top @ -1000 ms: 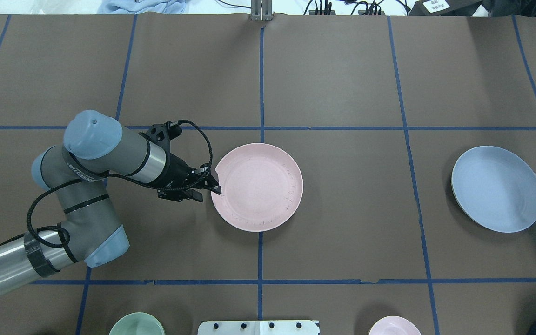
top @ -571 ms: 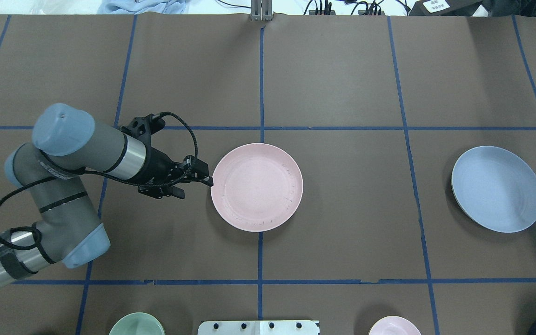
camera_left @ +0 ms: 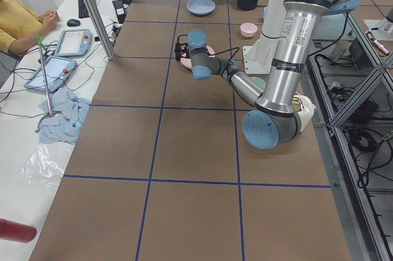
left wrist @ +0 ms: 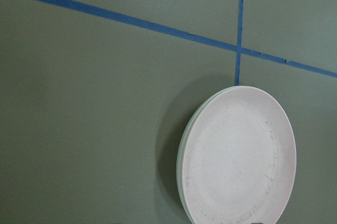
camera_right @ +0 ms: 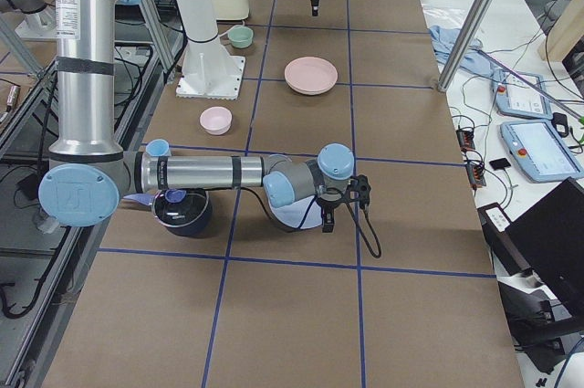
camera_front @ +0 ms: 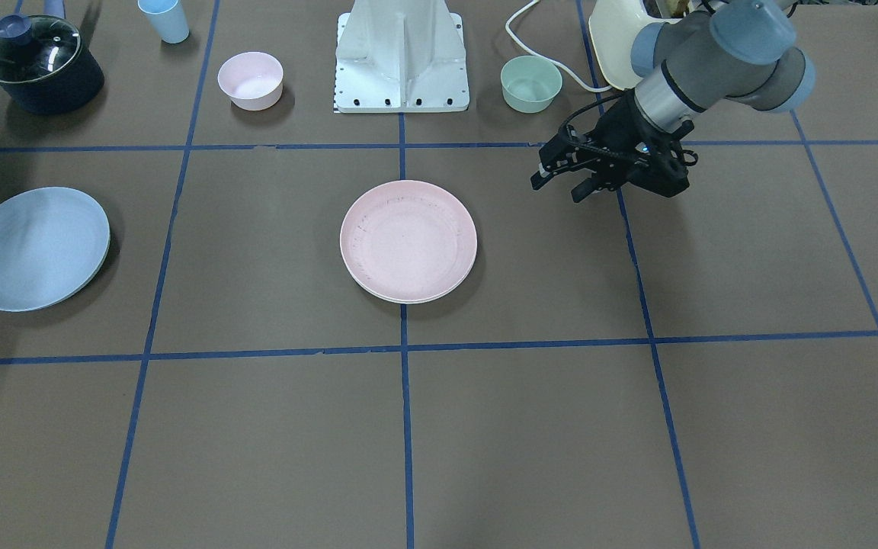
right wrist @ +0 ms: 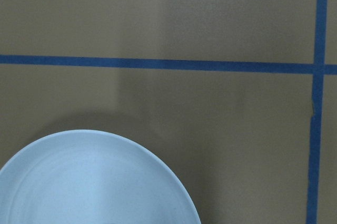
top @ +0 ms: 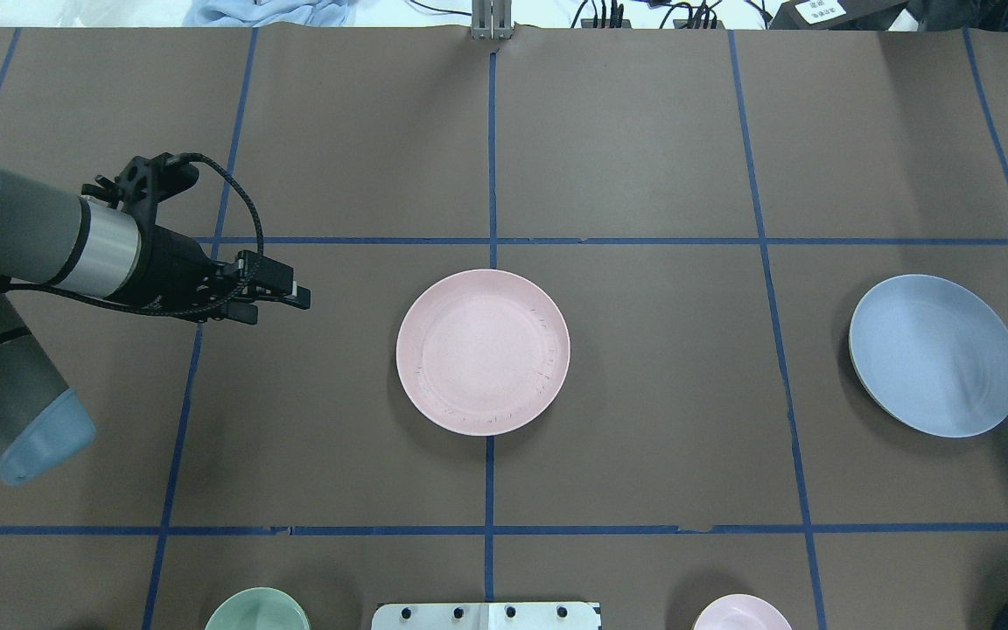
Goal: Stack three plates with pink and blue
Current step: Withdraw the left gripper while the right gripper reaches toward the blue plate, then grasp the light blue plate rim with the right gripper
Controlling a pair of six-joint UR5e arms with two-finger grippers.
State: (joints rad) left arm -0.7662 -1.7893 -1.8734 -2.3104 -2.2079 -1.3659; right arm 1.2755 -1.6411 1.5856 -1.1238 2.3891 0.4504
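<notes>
I log pink plate (top: 483, 352) seated on cream plate (left wrist: 181, 163), left claw (top: 298, 297) empty and parted; next, right claw (camera_right: 328, 220), wide open, must grip blue plate (top: 934, 354) by its rim

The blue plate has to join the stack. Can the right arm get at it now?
Probably yes: the right tool hangs close beside the blue plate, by its rim, and nothing stands between them on the table.
</notes>
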